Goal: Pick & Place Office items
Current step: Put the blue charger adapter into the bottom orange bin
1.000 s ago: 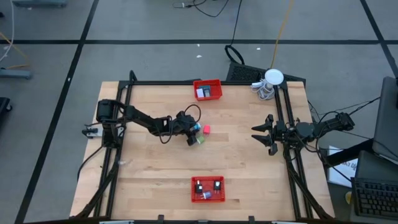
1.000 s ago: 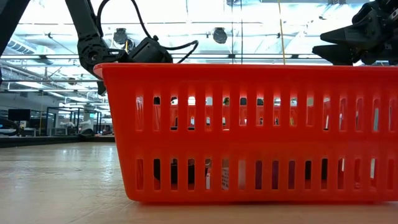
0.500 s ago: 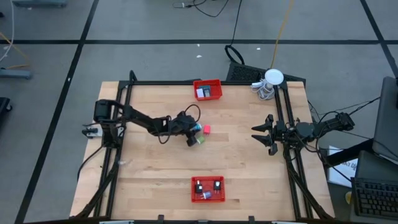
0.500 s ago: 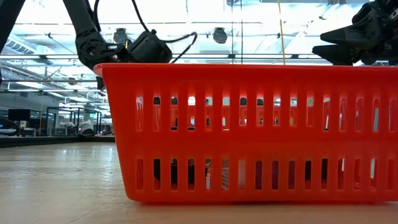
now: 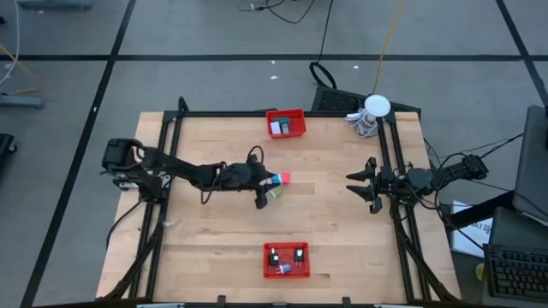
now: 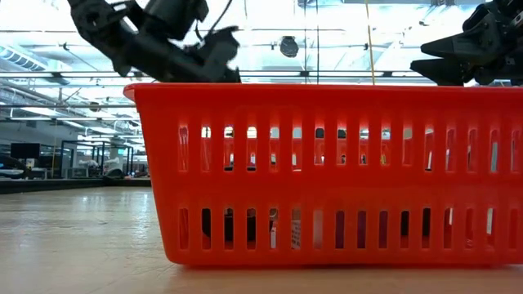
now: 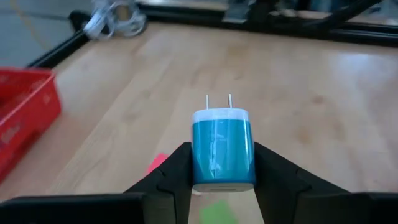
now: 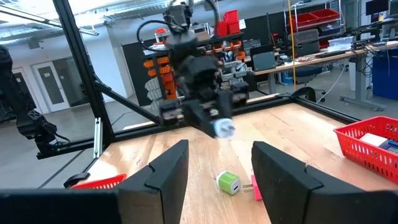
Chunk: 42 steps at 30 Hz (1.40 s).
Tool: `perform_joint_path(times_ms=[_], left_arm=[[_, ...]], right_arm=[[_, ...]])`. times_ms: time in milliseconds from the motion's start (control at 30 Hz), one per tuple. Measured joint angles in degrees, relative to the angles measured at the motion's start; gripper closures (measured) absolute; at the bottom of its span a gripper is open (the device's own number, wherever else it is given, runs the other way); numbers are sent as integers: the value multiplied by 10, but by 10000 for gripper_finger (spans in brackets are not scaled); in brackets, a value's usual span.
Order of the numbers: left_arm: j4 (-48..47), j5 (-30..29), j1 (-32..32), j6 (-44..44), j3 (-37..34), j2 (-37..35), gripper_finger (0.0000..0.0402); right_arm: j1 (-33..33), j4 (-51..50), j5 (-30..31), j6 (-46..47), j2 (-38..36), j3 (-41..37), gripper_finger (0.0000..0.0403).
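The teal charger, white-capped with two prongs pointing away from the wrist, sits clamped between the fingers of the left gripper, lifted above the middle of the tabletop. Just below it on the wood lie a green charger and a pink item. One red basket stands at the far edge, another red basket at the near edge. The right gripper hangs at the right side, fingers apart and holding nothing.
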Motion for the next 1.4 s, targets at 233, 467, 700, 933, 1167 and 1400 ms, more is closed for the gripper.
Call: perform_joint_path(times_ms=[233,467,700,933,1167,1400], left_arm=[[27,0,-54,14,0,-30,270],[61,0,-108,7,0,-31,267],[76,0,-157,-19,0,-31,270],[33,-1,-208,-61,32,-31,270],[-78,-15,-251,-21,134,3,270],[-80,-10,-255,-13,171,81,270]], right_arm=[[0,0,0,0,0,0,238],[0,0,0,0,0,0,238],[0,0,0,0,0,0,238],[0,0,0,0,0,0,238],[0,0,0,0,0,0,238],[0,0,0,0,0,0,238]])
